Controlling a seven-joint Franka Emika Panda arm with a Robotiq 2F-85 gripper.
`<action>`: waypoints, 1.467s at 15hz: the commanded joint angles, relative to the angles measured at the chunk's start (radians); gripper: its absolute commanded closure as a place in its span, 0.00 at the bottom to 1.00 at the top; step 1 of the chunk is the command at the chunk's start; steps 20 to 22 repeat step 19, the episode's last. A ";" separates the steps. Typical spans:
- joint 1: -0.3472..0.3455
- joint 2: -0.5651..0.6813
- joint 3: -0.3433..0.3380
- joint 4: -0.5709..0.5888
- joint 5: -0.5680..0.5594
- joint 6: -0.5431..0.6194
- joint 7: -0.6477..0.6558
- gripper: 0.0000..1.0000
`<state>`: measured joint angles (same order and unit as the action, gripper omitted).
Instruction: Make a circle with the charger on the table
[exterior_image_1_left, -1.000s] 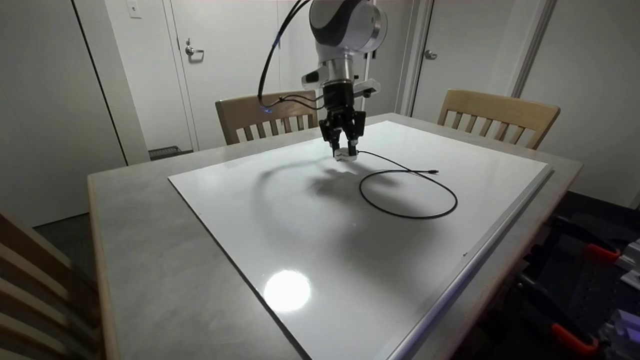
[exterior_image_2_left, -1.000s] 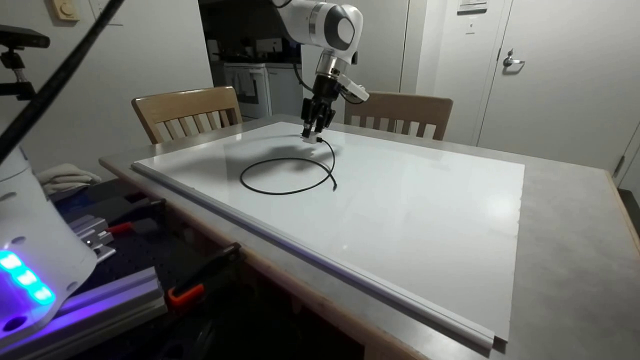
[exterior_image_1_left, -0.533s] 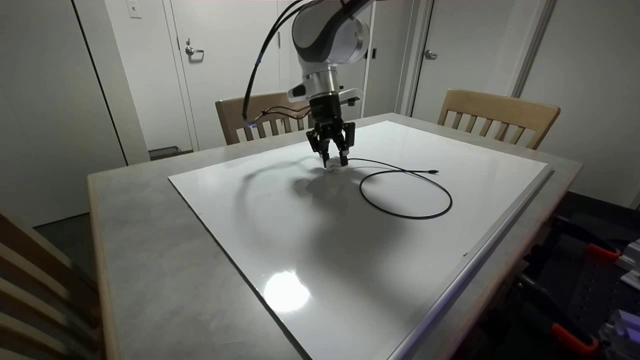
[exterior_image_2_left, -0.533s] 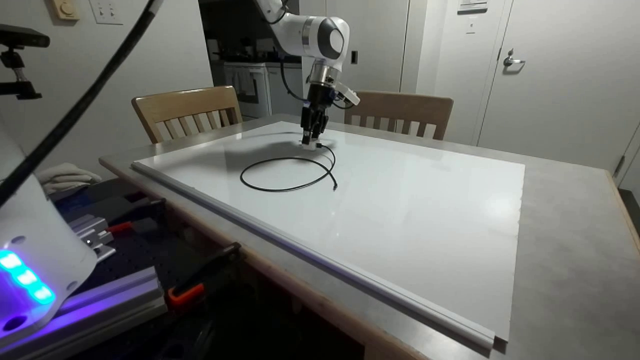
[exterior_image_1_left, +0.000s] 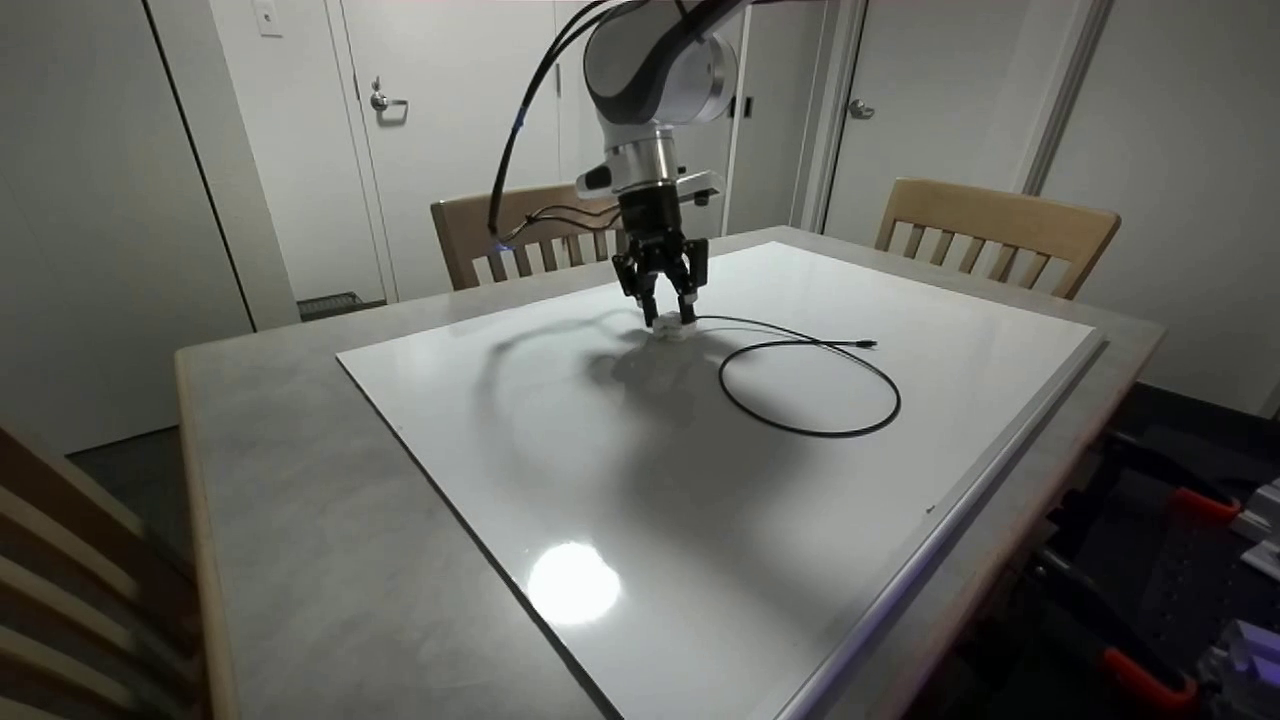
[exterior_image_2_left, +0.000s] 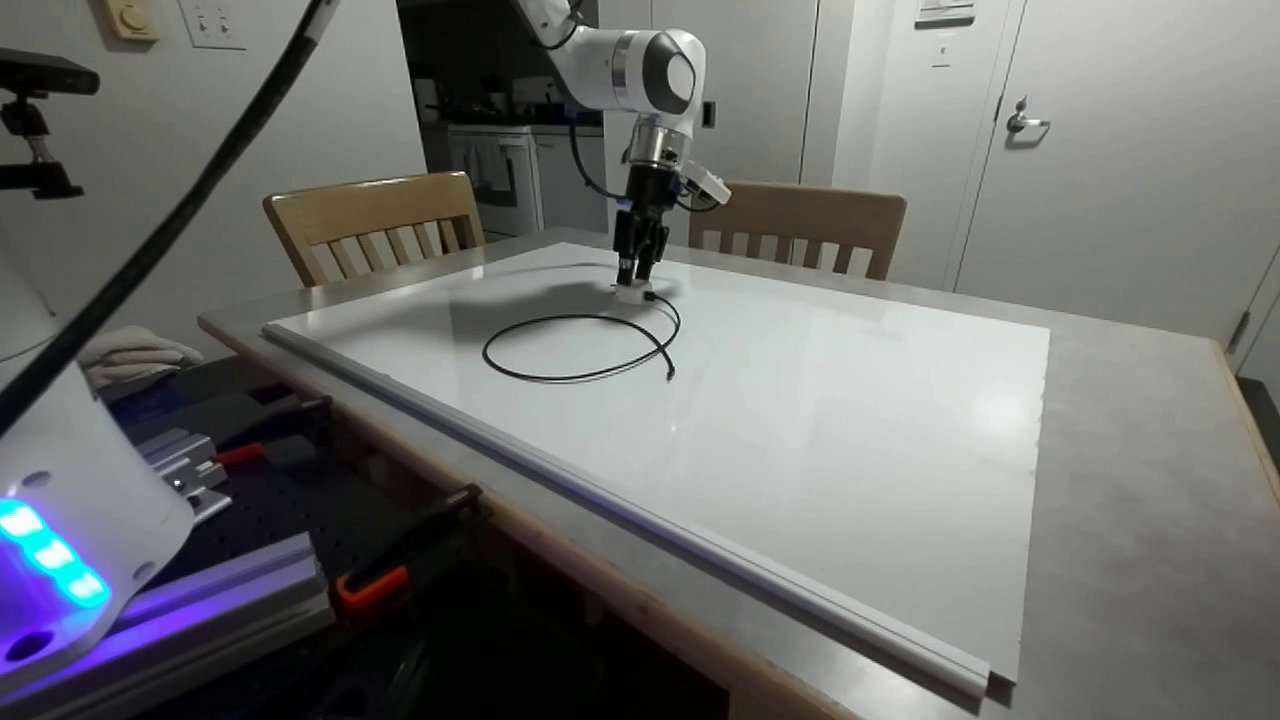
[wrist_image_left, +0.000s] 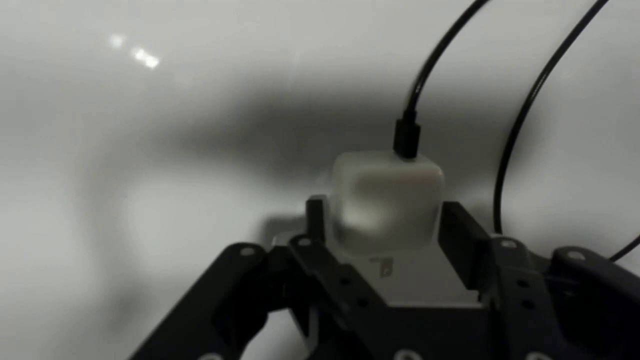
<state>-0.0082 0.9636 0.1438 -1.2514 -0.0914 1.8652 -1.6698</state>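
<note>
The charger's black cable (exterior_image_1_left: 828, 435) lies in a rough loop on the table's glossy white panel (exterior_image_1_left: 560, 470), and its two ends cross in both exterior views. Its dark free plug (exterior_image_2_left: 670, 374) points outward past the crossing. At the far end the cable enters a white adapter block (wrist_image_left: 387, 200), seen close up in the wrist view, at the panel's surface. My gripper (exterior_image_2_left: 634, 281) points down over this block with one finger on each side. A thin gap shows beside the left finger (wrist_image_left: 315, 217); the right finger stands very close to the block. The jaws are open around it.
Wooden chairs stand behind the table (exterior_image_1_left: 535, 225) and at its corner (exterior_image_1_left: 1000, 225). A raised pale rail (exterior_image_2_left: 640, 510) edges the panel on the robot base's (exterior_image_2_left: 90, 470) side. An orange-handled clamp (exterior_image_2_left: 372, 592) sits by that edge.
The gripper and white block came down to the panel and shifted sideways, drawing the cable loop slightly smaller. In the last half second the fingertips rose a little relative to the block.
</note>
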 joint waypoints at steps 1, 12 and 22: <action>0.007 0.014 -0.014 0.047 -0.010 -0.025 -0.002 0.07; -0.011 -0.088 -0.031 0.050 0.030 -0.067 0.185 0.00; -0.011 -0.174 -0.040 0.030 0.024 -0.088 0.379 0.00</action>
